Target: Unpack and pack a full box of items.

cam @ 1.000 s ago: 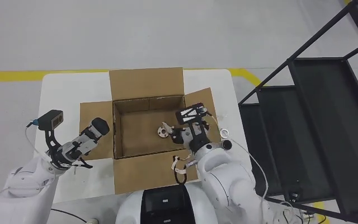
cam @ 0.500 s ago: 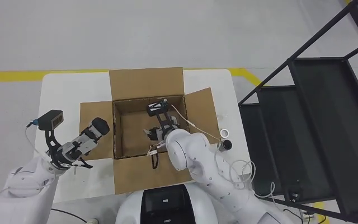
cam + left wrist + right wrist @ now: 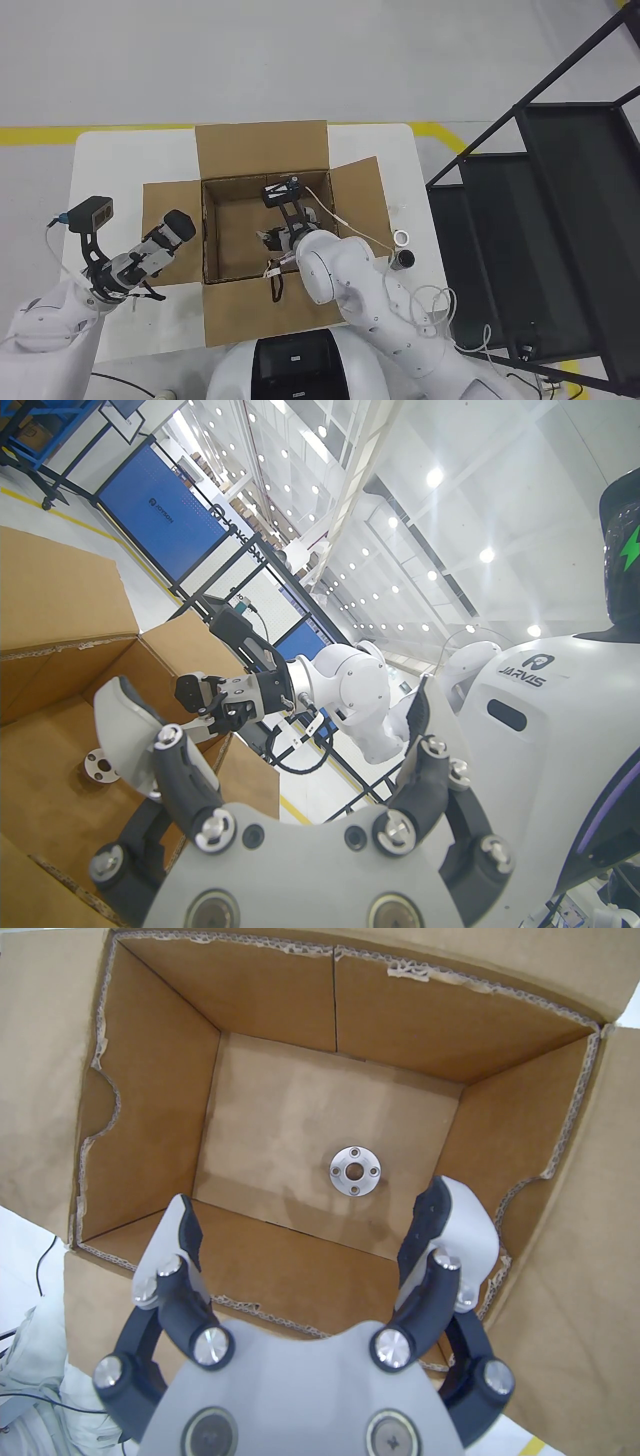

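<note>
One cardboard box (image 3: 265, 150) stands with its four flaps folded out, and on its floor lies one round metal flange (image 3: 355, 1171) with one centre hole and four smaller holes around it. Just past the box's right-hand flap there are two small things, one white ring (image 3: 400, 238) and one dark cylinder (image 3: 405, 260). There are two grippers, the right gripper (image 3: 310, 1208) above the box's opening and the left gripper (image 3: 172, 230) over its left-hand flap.
</note>
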### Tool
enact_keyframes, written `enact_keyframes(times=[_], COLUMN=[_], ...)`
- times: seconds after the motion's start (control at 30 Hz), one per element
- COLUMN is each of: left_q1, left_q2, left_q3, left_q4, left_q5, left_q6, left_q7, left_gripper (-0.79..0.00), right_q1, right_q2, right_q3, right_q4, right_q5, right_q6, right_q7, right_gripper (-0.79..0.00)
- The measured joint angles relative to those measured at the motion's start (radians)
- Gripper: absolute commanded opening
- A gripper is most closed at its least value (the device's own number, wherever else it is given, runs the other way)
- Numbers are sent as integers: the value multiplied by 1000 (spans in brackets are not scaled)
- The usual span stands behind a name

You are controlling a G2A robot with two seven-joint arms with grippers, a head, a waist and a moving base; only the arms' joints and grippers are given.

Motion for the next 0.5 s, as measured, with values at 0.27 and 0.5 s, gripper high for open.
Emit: enact_keyframes(times=[0.27,0.5], left_q1=[0,0], left_q2=[0,0], left_q3=[0,0], left_q4=[0,0], left_q5=[0,0], left_q6=[0,0], left_q7=[0,0], left_gripper=[0,0], right_q1=[57,114], right_q2=[-6,-13], right_q3=[58,94], right_q4=[185,304], right_q5=[57,162], right_q6=[-39,-106], right_q7=[-20,-33], right_gripper=[0,0])
